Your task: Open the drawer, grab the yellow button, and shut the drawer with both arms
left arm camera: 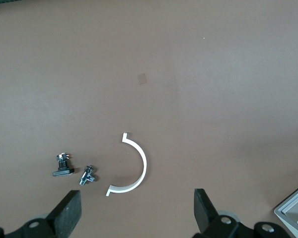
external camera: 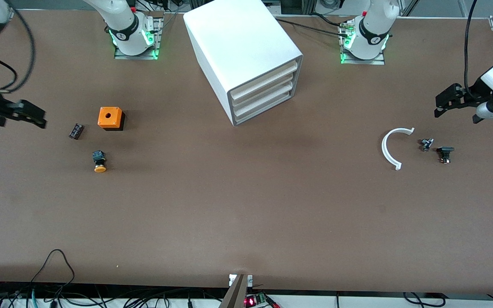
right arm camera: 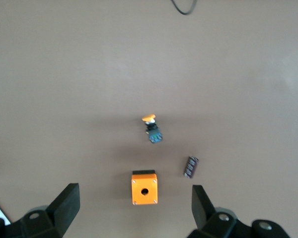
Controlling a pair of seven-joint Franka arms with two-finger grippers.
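Observation:
The white cabinet (external camera: 238, 47) stands at the middle of the table near the robots' bases. Its topmost drawer (external camera: 268, 78) is shut, as are the two below. The button (external camera: 99, 162), orange cap on a black body, lies on its side on the table toward the right arm's end; it also shows in the right wrist view (right arm camera: 151, 127). My right gripper (external camera: 41, 119) hangs open and empty over that end of the table, and in its wrist view (right arm camera: 134, 206) the orange cube lies between its fingers, far below. My left gripper (external camera: 438, 107) hangs open and empty (left arm camera: 136, 213) over the left arm's end.
An orange cube with a hole (external camera: 110, 117) (right arm camera: 144, 188) and a small black part (external camera: 76, 131) (right arm camera: 190, 167) lie near the button. A white curved piece (external camera: 390, 147) (left arm camera: 136, 166), a small metal part (external camera: 426, 144) (left arm camera: 87, 175) and a black part (external camera: 445, 153) (left arm camera: 62, 166) lie below the left gripper.

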